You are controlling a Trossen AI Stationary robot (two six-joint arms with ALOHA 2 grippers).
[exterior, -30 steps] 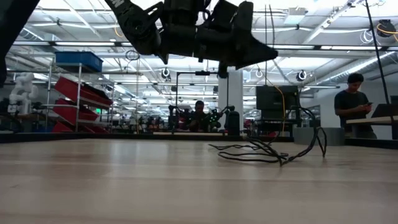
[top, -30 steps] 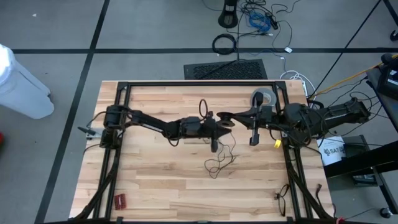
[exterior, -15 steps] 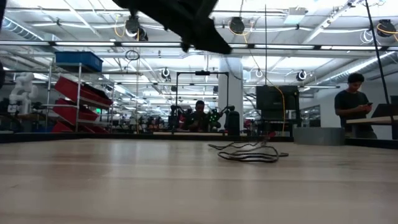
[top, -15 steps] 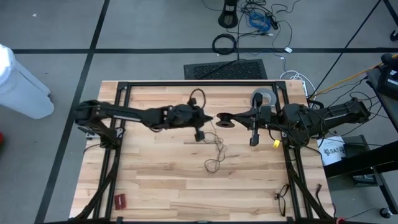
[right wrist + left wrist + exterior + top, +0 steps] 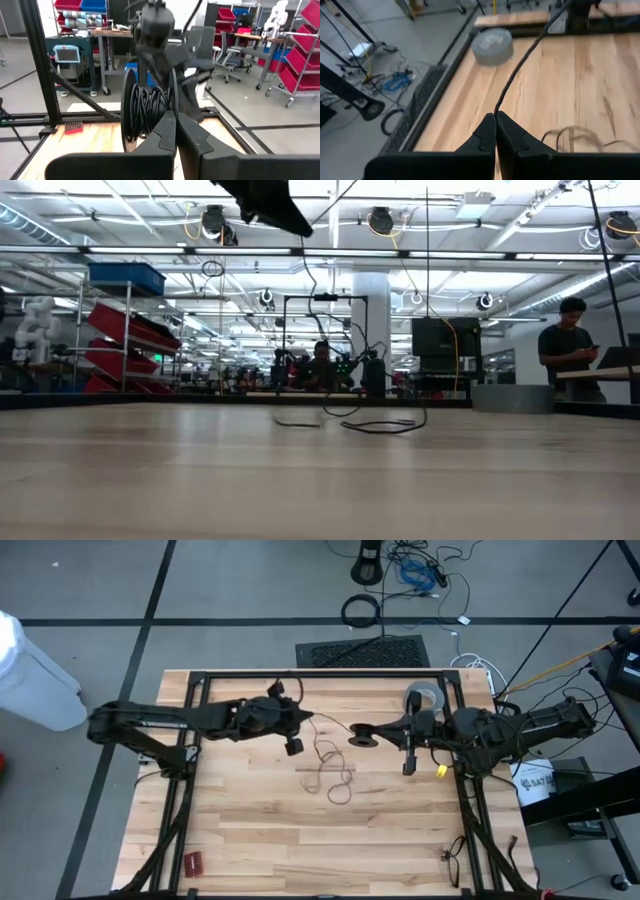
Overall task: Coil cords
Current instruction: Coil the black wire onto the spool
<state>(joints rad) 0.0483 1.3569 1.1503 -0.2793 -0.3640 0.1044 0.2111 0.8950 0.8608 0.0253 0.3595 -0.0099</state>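
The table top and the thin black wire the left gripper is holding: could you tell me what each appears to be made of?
The table top looks like pale, matte wood: jointed planks with visible grain. The wire looks like flexible plastic-sheathed cord, judging by its loose loops. The left gripper pinches it; the right gripper is shut by the spool.

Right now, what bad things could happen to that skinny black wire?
1. The left gripper pinches the thin wire in shut fingers and holds it stretched toward the right gripper; pulling further might snap it or yank it free.
2. The slack wire lies in messy loops on the table; lifting it fast may knot them.
3. The wire is wound on a spool at the right gripper; it could slip off the spool.
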